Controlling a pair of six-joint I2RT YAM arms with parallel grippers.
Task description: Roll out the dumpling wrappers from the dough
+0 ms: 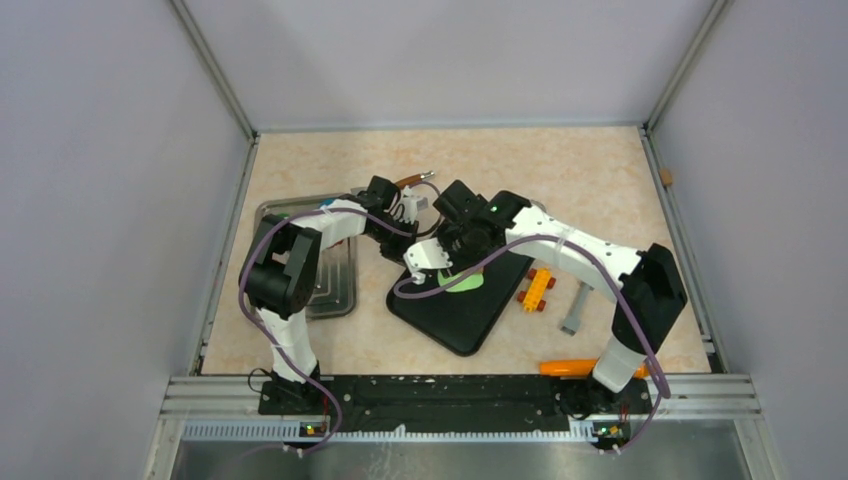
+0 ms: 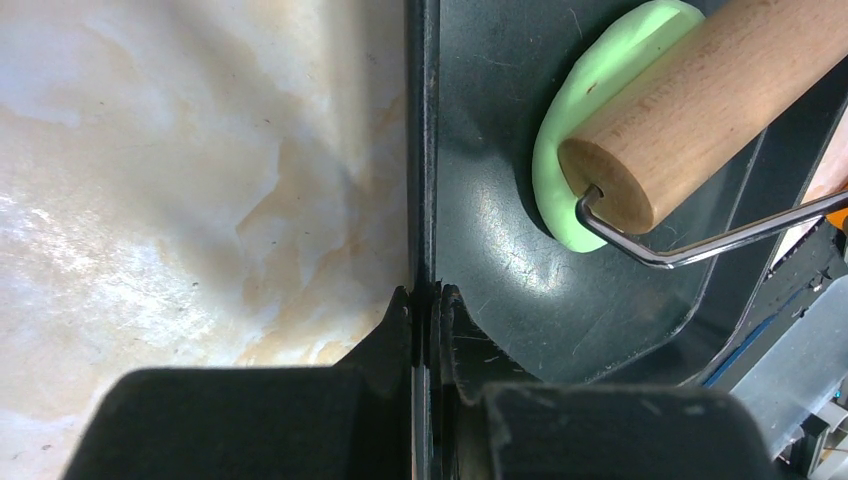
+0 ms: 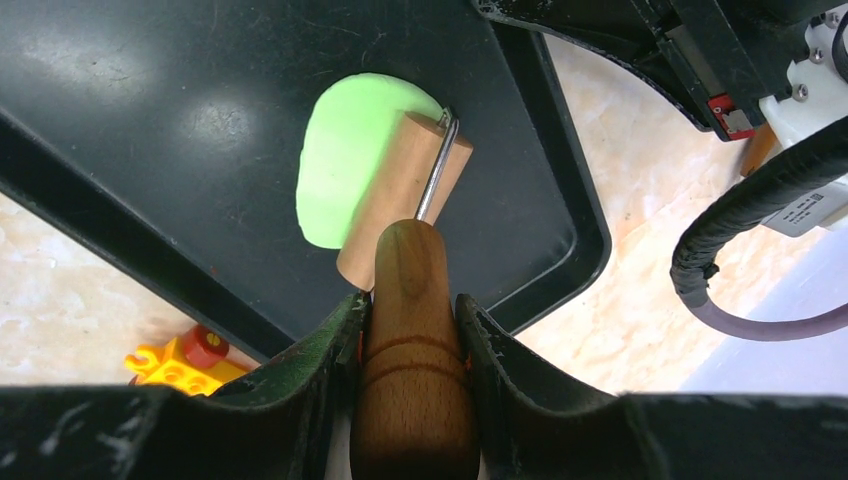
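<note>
With left fingers [image 2: 396, 330] pinching the tray [image 2: 422, 150] and right fingers [image 3: 322, 352] clamping the rolling pin [image 3: 396, 195], we risk over-pressing and the dough [image 3: 345, 150] sticking.

Soft, even light falls from above on the worktop [image 1: 600, 180] in the top view. Shadows under the arms are faint, and the side walls splay outward toward the picture's corners. In the left wrist view a broad white glare sits on the black tray [image 2: 500, 230], the pale worktop looks washed out, and the left pincer [image 2: 428, 300] is a dark blur. The roller [image 2: 690, 100] is sharp. In the right wrist view the dough [image 3: 345, 150] glows, almost overexposed. Two hazy reflections mark the tray, and the right pincer [image 3: 412, 310] is out of focus.
</note>
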